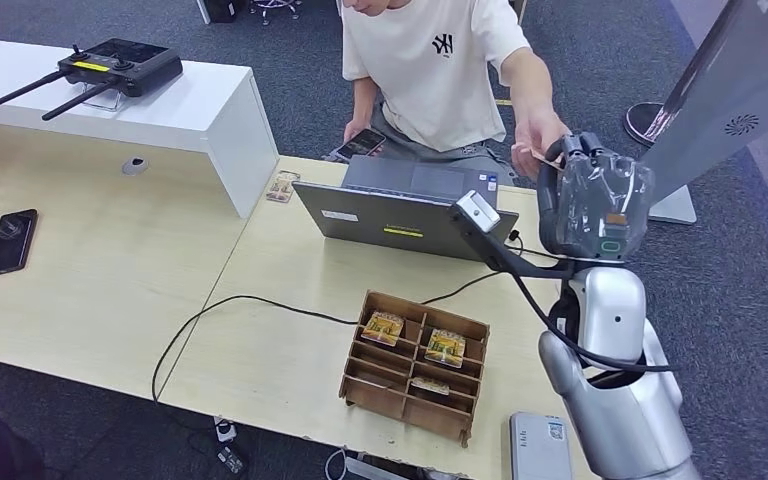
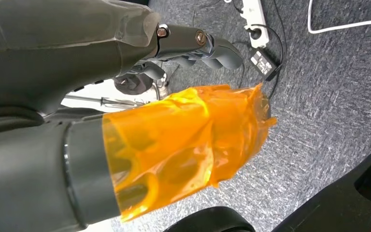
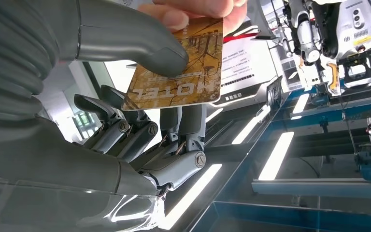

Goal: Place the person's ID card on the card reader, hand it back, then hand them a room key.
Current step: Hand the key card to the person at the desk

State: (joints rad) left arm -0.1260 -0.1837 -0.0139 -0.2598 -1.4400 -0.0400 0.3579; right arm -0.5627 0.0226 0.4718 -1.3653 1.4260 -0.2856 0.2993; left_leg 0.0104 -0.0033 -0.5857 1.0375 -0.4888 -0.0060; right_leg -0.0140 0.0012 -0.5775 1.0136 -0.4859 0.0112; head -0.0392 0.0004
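Right hand [image 3: 140, 96] pinches the room key [image 3: 183, 72], person's fingers [image 3: 193, 9] touching it.

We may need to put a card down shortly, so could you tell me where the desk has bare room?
Bare wood lies left of the wooden organizer, around the black cable, and between the phone and white shelf. It is crowded around the laptop, by the right hand.

We note a pale wood table [image 1: 110, 300] on grey-blue carpet [image 1: 750, 270], a white shelf unit [image 1: 200, 110] standing on the table.
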